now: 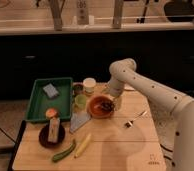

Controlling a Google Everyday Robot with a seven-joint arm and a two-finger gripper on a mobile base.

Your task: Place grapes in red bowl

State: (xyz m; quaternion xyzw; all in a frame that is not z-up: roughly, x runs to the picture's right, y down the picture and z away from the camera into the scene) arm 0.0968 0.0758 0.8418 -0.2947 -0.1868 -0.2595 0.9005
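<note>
The red bowl (98,107) sits near the middle of the wooden table (120,150). The grapes (107,105), a small dark cluster, lie inside the bowl on its right side. My gripper (111,101) hangs at the end of the white arm, right over the bowl's right rim and close above the grapes.
A green tray (40,107) with a blue sponge (50,90) is at the left. A small green cup (80,101), a white cup (89,85), a dark maroon dish (46,141) with a box, a green vegetable (63,151), a banana (83,145) and a fork (135,119) lie around.
</note>
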